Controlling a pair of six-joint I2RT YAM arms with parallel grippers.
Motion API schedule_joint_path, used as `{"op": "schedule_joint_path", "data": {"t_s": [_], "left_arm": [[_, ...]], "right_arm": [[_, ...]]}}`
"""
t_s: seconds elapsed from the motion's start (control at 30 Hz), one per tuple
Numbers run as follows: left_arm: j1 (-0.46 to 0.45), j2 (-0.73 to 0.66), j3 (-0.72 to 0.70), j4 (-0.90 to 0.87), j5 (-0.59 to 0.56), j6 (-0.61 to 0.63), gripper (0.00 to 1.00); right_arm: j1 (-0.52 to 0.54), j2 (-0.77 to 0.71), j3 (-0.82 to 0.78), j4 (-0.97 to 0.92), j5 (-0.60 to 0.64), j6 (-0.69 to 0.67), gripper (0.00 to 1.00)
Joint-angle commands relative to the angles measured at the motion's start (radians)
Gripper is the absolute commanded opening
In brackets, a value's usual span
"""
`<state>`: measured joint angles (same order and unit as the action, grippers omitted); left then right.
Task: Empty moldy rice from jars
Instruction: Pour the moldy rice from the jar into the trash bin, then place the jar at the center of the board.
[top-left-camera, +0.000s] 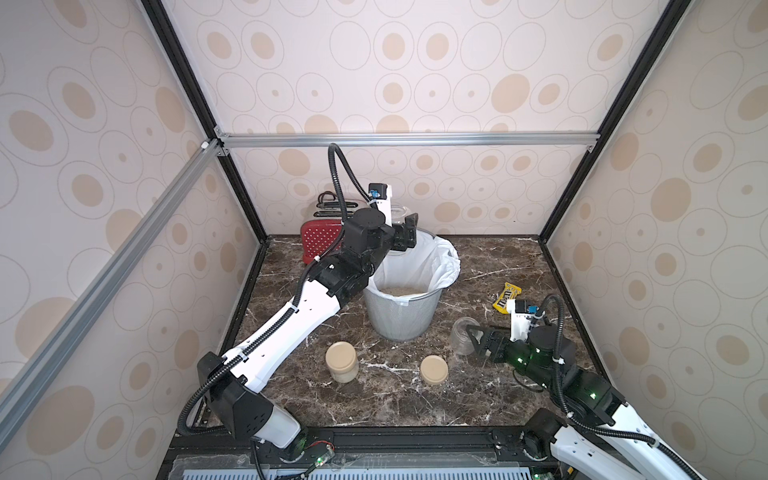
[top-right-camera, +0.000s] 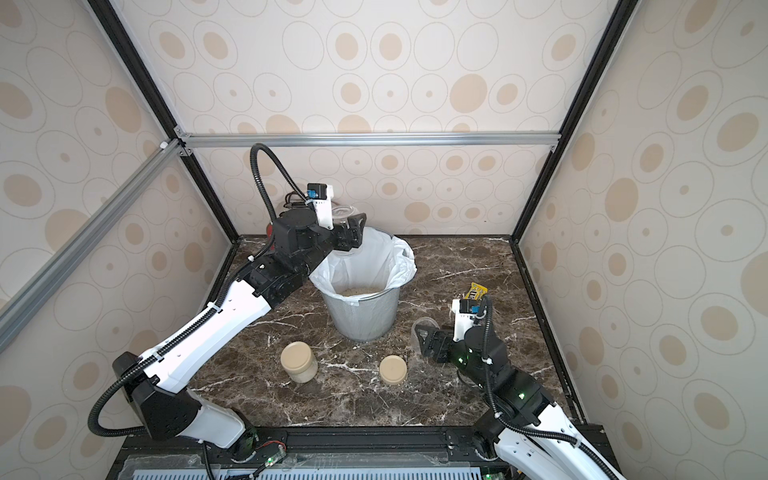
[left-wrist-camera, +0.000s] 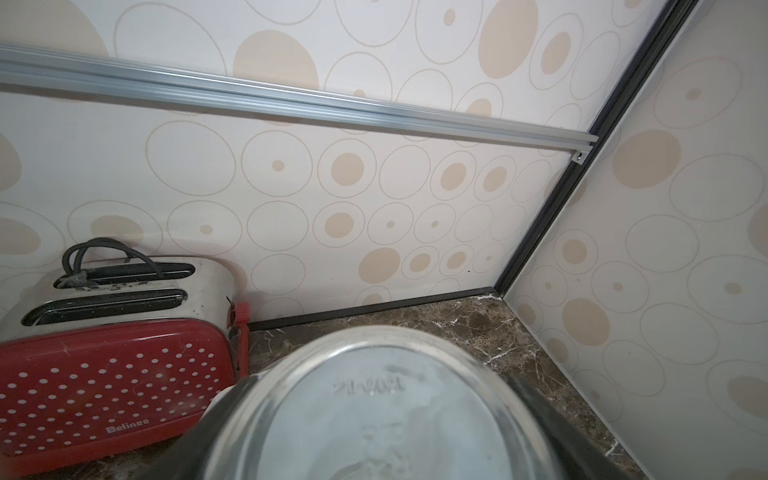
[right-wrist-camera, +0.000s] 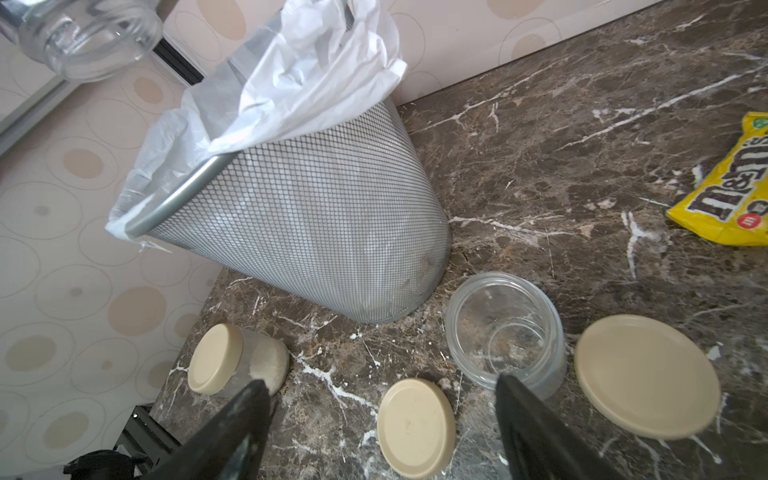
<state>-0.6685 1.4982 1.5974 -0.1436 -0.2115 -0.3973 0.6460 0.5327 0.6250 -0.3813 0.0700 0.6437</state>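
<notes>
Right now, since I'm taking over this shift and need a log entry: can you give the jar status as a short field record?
left gripper: shut on tilted empty jar above bin rim
right gripper: open, beside uncapped jar, empty, on table
capped jar: upright, holds rice
loose lids: two, on table
bin: lined, rice inside

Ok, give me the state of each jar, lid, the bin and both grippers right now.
Raised jar: lid off, empty, tipped over the bin.
Left gripper: shut on raised jar.
Open jar: upright on table, lid off, empty.
Right gripper: open, holding nothing.
Closed jar: upright, lid on, rice inside.
Loose lids: both flat on the table.
Bin: upright, lined, rice at bottom.
</notes>
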Motion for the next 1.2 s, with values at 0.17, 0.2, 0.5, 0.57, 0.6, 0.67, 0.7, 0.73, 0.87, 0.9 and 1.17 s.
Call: {"op": "schedule_joint_path", "data": {"t_s": [0.17,0.2,0.5,0.57,0.6,0.67,0.7,0.73,0.87,0.9,1.17], "left_arm": [[0.004,-0.08,-0.009,0.133,-0.007,-0.239,0.46],[0.004,-0.085,-0.016,0.145,-0.009,-0.253,0.46],[0.005,-0.102,-0.06,0.252,0.0,-0.385,0.46],[0.008,-0.102,-0.065,0.274,0.007,-0.416,0.46],[0.01,-0.103,-0.067,0.285,0.012,-0.435,0.46],[0.015,-0.107,-0.076,0.309,0.022,-0.466,0.46],[0.017,-0.11,-0.082,0.323,0.026,-0.476,0.46],[0.018,-0.111,-0.087,0.332,0.029,-0.483,0.46],[0.018,-0.112,-0.1,0.368,0.041,-0.526,0.46],[0.019,-0.11,-0.102,0.377,0.045,-0.539,0.46],[0.02,-0.112,-0.151,0.488,0.059,-0.701,0.46]], "right_arm": [[0.003,0.054,0.1,0.214,-0.113,-0.048,0.88],[0.004,0.072,0.117,0.239,-0.128,-0.057,0.88],[0.003,0.312,0.259,0.449,-0.284,-0.102,0.88],[0.003,0.365,0.287,0.508,-0.32,-0.101,0.88],[0.003,0.392,0.303,0.539,-0.335,-0.103,0.88],[0.004,0.439,0.332,0.594,-0.358,-0.105,0.88],[0.003,0.464,0.35,0.621,-0.374,-0.105,0.88],[0.003,0.484,0.364,0.644,-0.389,-0.106,0.88],[0.004,0.562,0.411,0.738,-0.428,-0.106,0.88],[0.003,0.575,0.416,0.76,-0.428,-0.105,0.87],[0.004,0.715,0.455,0.998,-0.45,-0.064,0.79]]}}
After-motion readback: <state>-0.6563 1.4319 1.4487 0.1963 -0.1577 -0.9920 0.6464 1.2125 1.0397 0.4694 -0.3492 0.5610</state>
